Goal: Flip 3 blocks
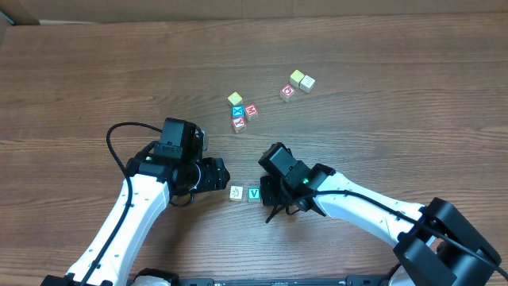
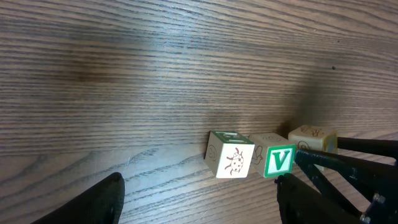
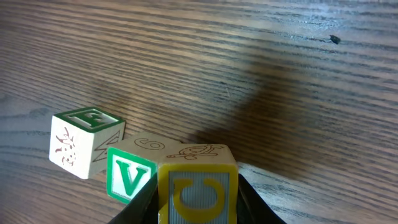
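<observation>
Blocks: smooth wooden cubes, printed faces

Brown wood-grain table fills the scene, soft light glancing off its grain, one dark speck on it, a pale strip beyond its far edge.

I read: green V block sits flat, white face with green frame and V | cream block just beside the V block, green letter on side, bug drawing on top | yellow C block against the V block's opposite side, upright, pinched by right gripper
</observation>
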Tool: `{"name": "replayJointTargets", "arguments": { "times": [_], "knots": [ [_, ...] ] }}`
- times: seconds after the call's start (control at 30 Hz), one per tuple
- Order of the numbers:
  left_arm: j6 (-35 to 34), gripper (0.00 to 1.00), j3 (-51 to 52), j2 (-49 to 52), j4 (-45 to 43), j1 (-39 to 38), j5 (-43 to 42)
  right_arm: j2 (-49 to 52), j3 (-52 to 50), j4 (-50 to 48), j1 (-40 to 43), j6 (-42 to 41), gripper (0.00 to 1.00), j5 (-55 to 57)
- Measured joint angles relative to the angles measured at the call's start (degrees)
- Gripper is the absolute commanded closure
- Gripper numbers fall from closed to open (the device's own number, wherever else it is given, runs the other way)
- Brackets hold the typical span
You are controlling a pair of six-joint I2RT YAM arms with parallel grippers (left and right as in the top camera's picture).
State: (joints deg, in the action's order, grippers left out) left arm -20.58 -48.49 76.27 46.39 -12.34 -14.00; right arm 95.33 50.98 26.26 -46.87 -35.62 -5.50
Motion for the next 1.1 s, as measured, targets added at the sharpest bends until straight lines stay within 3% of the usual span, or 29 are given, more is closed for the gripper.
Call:
{"name": "replayJointTargets", "arguments": {
  "times": [0.27,1.1],
  "knots": [
    [0.0,0.28,0.0,0.0,0.04,0.0,0.0,0.0,0.0,-0.09,0.0,0.0,0.71,0.0],
    [0.0,0.28,0.0,0.0,0.15,0.0,0.0,0.0,0.0,0.31,0.0,-0.17,0.6,-0.02]
  ]
}}
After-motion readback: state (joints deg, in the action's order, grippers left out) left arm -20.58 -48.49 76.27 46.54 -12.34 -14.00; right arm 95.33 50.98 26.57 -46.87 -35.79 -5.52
